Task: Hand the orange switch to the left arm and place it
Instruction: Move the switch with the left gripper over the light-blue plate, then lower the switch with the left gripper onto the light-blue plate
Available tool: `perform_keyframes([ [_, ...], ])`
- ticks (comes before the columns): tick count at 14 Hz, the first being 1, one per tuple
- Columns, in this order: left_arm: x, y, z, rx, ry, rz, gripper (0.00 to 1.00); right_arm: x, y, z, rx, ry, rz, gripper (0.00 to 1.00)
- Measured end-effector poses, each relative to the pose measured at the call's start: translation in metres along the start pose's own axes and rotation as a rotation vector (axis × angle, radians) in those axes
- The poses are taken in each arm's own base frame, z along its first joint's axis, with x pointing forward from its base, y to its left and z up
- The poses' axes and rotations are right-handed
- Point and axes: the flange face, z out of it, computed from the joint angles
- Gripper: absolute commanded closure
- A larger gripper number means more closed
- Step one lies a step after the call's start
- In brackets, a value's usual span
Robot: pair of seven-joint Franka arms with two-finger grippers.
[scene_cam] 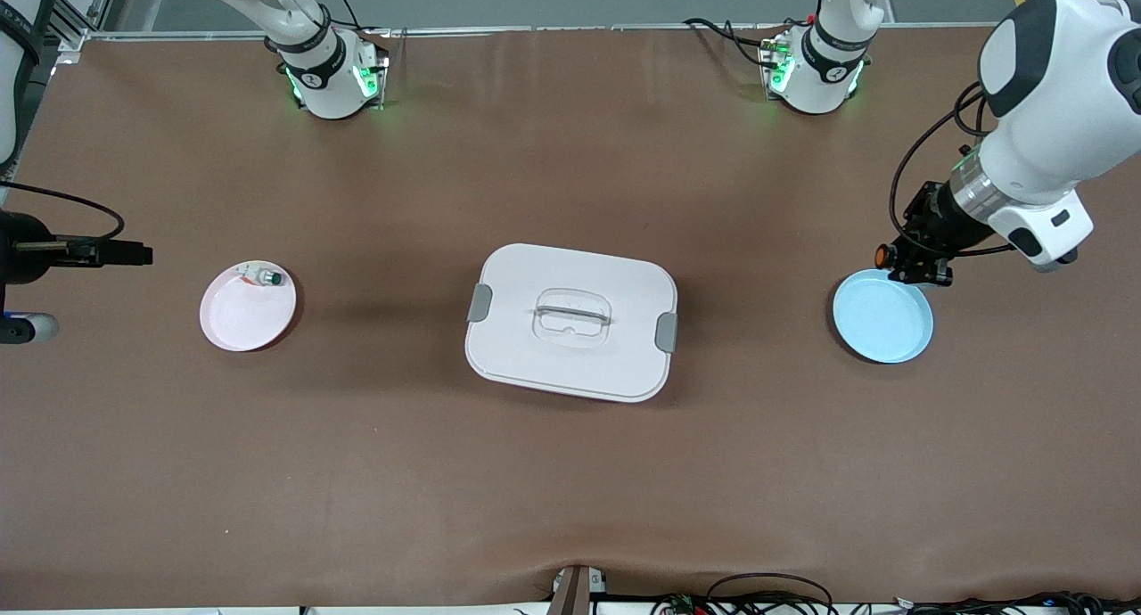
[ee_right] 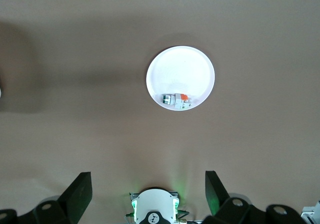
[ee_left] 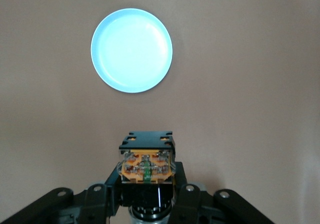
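Observation:
My left gripper (scene_cam: 907, 264) is shut on the orange switch (scene_cam: 884, 256), a small black cylinder with orange parts at one end. It holds the switch in the air beside the rim of the light-blue plate (scene_cam: 882, 316). In the left wrist view the switch (ee_left: 147, 164) sits between the fingers, and the plate (ee_left: 131, 50) lies apart from it. The white lidded box (scene_cam: 570, 321) stands mid-table. My right gripper (scene_cam: 107, 253) is open and empty, raised at the right arm's end of the table near the pink plate (scene_cam: 248, 307).
The pink plate (ee_right: 180, 71) holds a small silver-white piece with a green tip (scene_cam: 264, 277), also in the right wrist view (ee_right: 177, 99). The box has grey side latches (scene_cam: 480, 302) and a clear handle. The arm bases stand along the table's farthest edge.

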Motion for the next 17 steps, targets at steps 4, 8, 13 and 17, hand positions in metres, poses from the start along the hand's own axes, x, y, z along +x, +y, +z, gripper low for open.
perform_keyframes([
  [4,0.012,-0.011,0.033,-0.019,0.004,-0.025,1.0,0.001,0.006,-0.002,-0.002,0.019,0.011,0.0],
  [8,0.022,-0.026,0.076,-0.038,0.009,-0.045,1.0,0.0,0.014,-0.006,0.001,0.031,0.022,0.0],
  [13,0.045,-0.041,0.111,-0.057,0.015,-0.09,1.0,-0.016,0.014,-0.026,0.002,0.073,0.022,0.0],
  [17,0.056,-0.042,0.136,-0.053,0.015,-0.107,1.0,-0.035,0.018,-0.046,0.002,0.117,0.029,0.0],
])
